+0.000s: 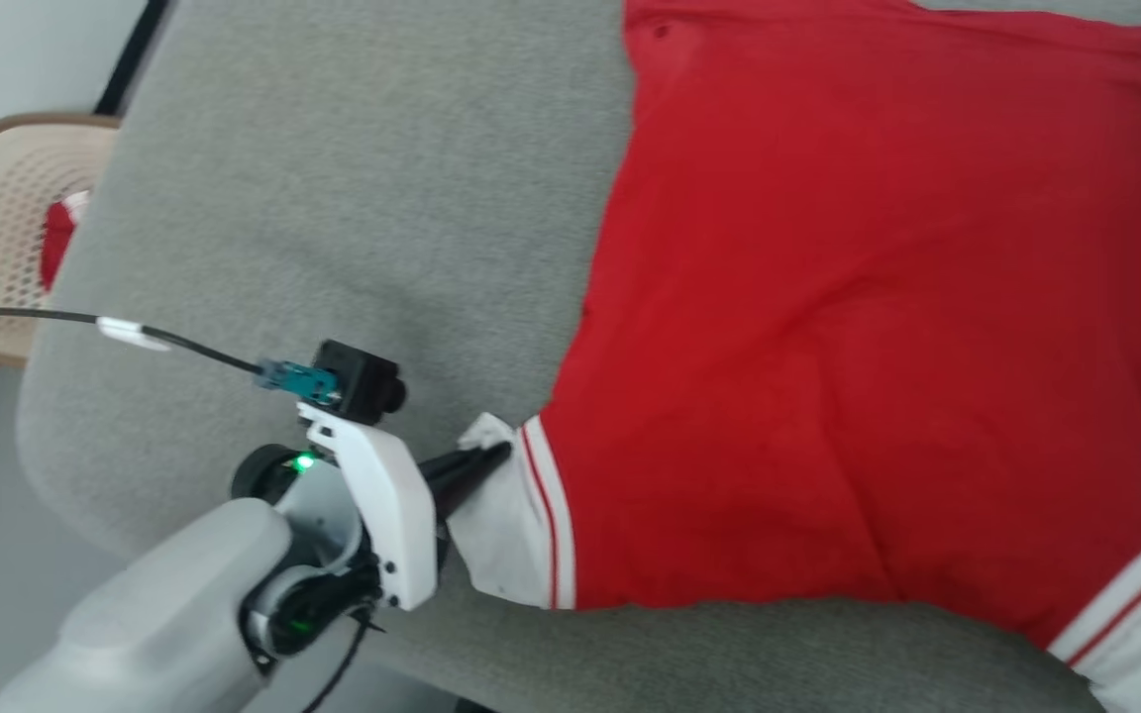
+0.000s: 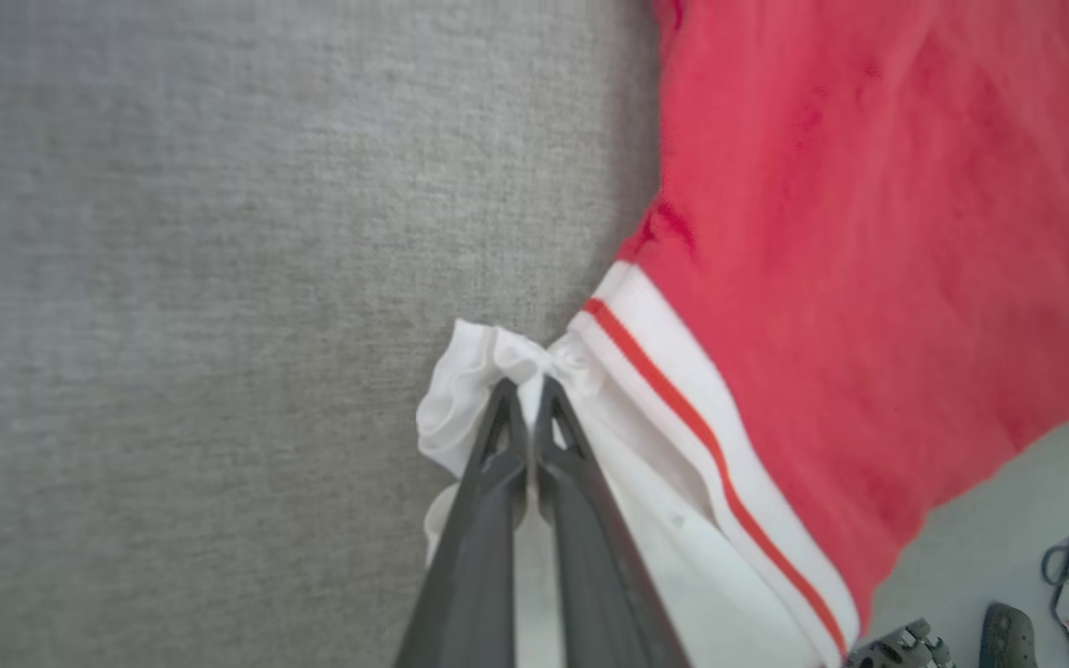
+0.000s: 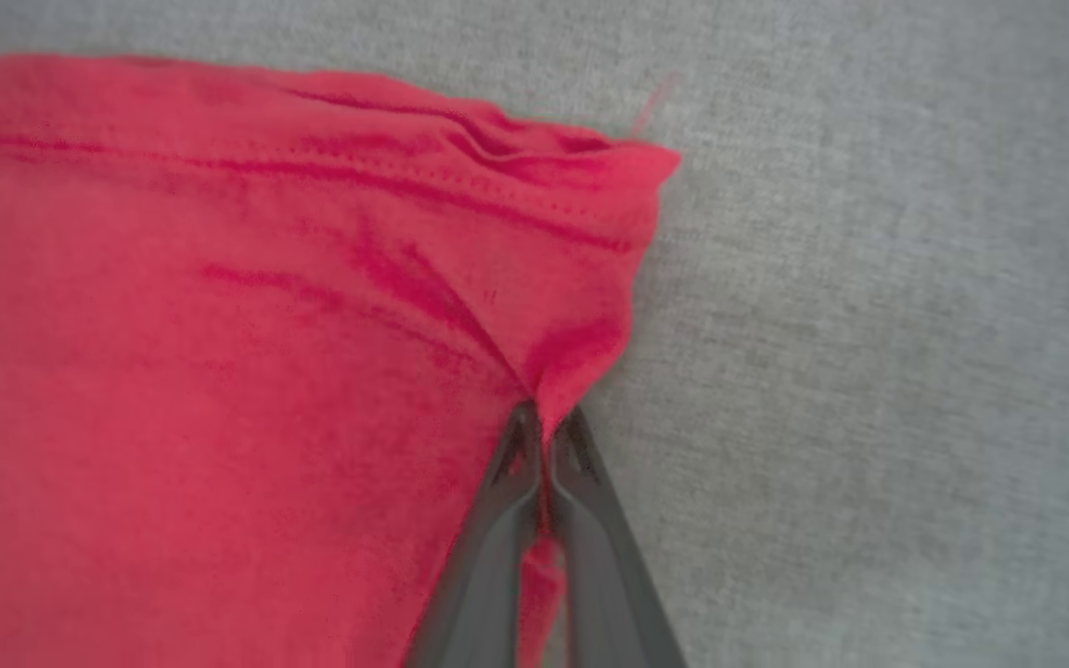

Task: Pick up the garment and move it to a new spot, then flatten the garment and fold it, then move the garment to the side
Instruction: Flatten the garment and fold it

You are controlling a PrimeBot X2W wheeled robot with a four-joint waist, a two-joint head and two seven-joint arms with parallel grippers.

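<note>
Garment [image 1: 828, 327] spread nearly flat on grey padded surface [image 1: 333, 198], not yet folded. Left gripper [image 2: 525, 382] clamped on white sleeve [image 2: 664, 547] edge, right gripper [image 3: 548, 413] clamped on red fabric by hem corner. Likely mid-flattening; folding and moving aside yet to come.

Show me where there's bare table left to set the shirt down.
Bare grey table runs from its rounded left edge to the garment, beyond the left gripper and its cable. The right half is crowded: the garment covers it.
</note>
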